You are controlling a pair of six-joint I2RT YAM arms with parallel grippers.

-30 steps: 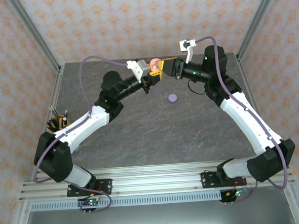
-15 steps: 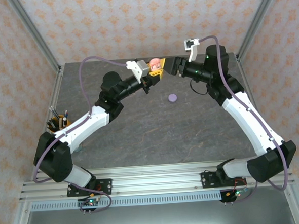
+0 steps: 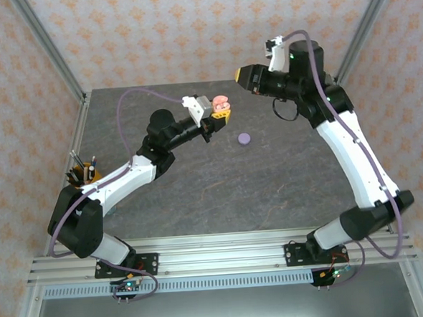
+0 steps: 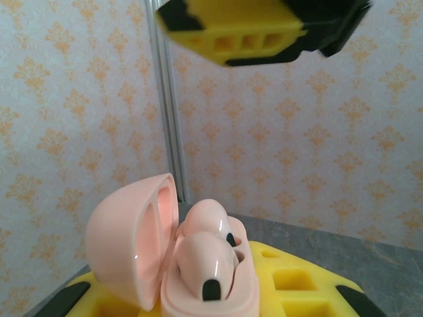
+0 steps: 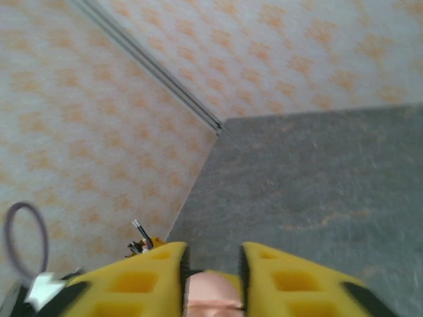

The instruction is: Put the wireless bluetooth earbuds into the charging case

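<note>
Right gripper (image 3: 244, 75) has lifted clear of left gripper (image 3: 221, 112) | right is empty | left clamps the open charging case (image 4: 132, 244) | risk: a tiny, slippery bud could drop onto the surface (image 3: 198, 181) or misalign on re-approach.

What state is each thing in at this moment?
pink case: lid open
pale pink earbuds: seated in the pink case
lilac case: closed, lying on the table
left gripper: shut on the pink case
right gripper: clear of the pink case, empty

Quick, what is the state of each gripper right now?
Left gripper: closed, holding the open pink case.
Right gripper: empty.
</note>
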